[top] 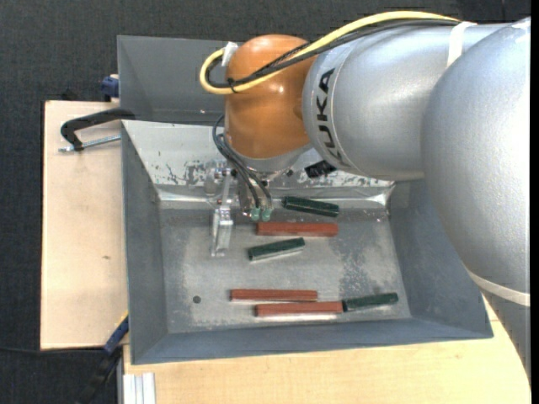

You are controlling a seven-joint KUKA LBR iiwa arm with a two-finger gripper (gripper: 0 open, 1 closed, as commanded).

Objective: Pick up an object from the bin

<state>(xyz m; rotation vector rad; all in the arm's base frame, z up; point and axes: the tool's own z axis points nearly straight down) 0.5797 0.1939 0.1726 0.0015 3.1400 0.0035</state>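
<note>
Camera view: scuffed grey bin [181, 269], dark floor [50, 23]

The grey metal bin [143, 225] has pale, scratched speckles; in it are long red-brown flat sticks [274, 295] and dark green flat sticks [276, 248].

Silver KUKA arm [396, 99], orange wrist cover [261, 99], yellow cable [354, 30]

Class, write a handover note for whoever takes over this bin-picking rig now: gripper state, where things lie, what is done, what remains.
Gripper: low in the bin, left of centre; open or shut cannot be told.
Nearest, to its right: upper red-brown bar and middle green bar.
Elsewhere: back green bar by the rear wall; front red-brown bar, frontmost red-brown bar and front green bar.
Done: no bar seen lifted.
Left: grasp one, lift it out.
</note>
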